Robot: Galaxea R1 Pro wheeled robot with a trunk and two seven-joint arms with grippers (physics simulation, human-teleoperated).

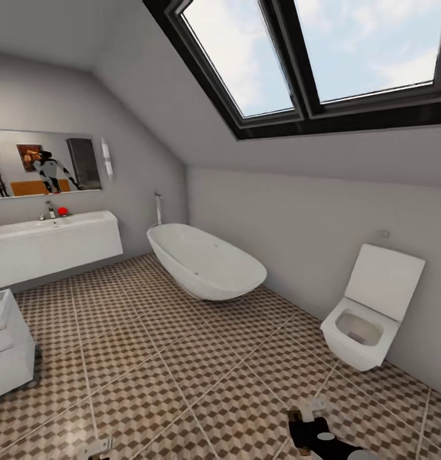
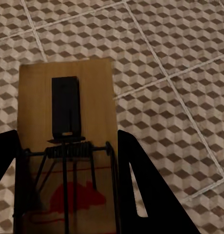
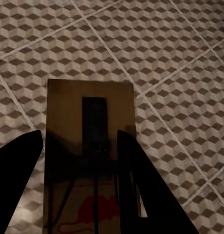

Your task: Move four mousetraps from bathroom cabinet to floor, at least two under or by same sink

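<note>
**Traps in hand, sink across the room**

Mousetraps ride in both claws. The left gripper is clamped on a pale flat wooden mousetrap with dark wire spring and red mouse print; the right gripper pinches a darker, shadowed wooden mousetrap the same way. Both hang above the cube-patterned brown and beige tiled bathroom floor. The glossy white rectangular sink sits far off under the wall mirror, past the white oval bathtub and away from the white toilet. Best judged: roll toward the sink, lower each board flat, release close beside it.
</note>
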